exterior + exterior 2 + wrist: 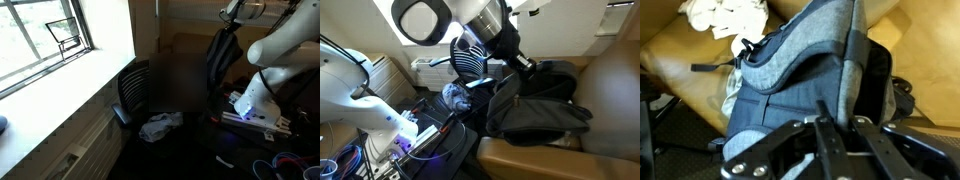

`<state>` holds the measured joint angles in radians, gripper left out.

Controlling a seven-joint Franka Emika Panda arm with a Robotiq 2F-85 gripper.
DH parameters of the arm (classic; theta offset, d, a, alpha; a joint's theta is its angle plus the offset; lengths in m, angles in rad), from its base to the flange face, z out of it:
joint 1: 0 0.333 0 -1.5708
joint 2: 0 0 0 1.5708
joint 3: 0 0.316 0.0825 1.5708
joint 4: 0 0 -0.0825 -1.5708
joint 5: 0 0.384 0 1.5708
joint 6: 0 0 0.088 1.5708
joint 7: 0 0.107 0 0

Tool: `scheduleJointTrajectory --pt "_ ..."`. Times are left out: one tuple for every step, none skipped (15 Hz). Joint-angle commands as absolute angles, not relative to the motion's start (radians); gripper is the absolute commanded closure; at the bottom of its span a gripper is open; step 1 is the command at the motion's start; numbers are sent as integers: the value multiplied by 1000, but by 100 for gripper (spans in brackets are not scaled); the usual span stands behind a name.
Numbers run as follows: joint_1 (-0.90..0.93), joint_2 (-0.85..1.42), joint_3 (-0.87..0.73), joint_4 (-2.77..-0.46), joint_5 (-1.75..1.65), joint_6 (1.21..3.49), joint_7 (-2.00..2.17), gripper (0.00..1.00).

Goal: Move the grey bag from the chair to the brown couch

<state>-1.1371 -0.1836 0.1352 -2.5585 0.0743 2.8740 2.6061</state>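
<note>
The grey bag (790, 60), grey fabric with black straps, shows in the wrist view with brown couch (680, 60) leather around it. In an exterior view the bag (535, 105) hangs over the couch (605, 90) seat, partly upright. My gripper (838, 118) is shut on the bag's top strap, with grey fabric between the fingers. It also shows in an exterior view (525, 66), above the bag. In an exterior view the bag (222, 60) hangs dark below the arm. The black mesh chair (470, 58) stands beside the couch; it also shows by the window (135, 90).
A crumpled white cloth (160, 125) lies near the chair and another shows in the wrist view (725, 15). The robot base (250, 105) with cables stands on a black table top. A window sill (60, 75) runs along one wall.
</note>
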Motion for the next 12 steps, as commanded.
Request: scheduleJointTrajectory --pt "-1199 -173 174 -2521 85 2881 2606 96" --pt "-1232 -165 194 -2497 87 2878 2603 85" --pt "-1226 -161 187 -2498 86 2878 2603 85" --pt "-1219 -157 184 -2504 86 2878 2603 85" --pt "-1219 -159 192 -2524 93 2900 2603 96" --pt "-1284 -149 229 -2530 71 2946 2604 96" --pt "-1351 -126 261 -2521 49 2983 2604 96" --pt "-1390 -80 269 -2476 28 2999 2604 96" --pt "-1432 -45 282 -2442 15 3036 2604 96" --pt "-1419 11 265 -2387 32 3098 2603 96" --pt "-1397 56 257 -2335 75 3123 2602 96" --pt "-1386 -48 244 -2458 51 3054 2602 60"
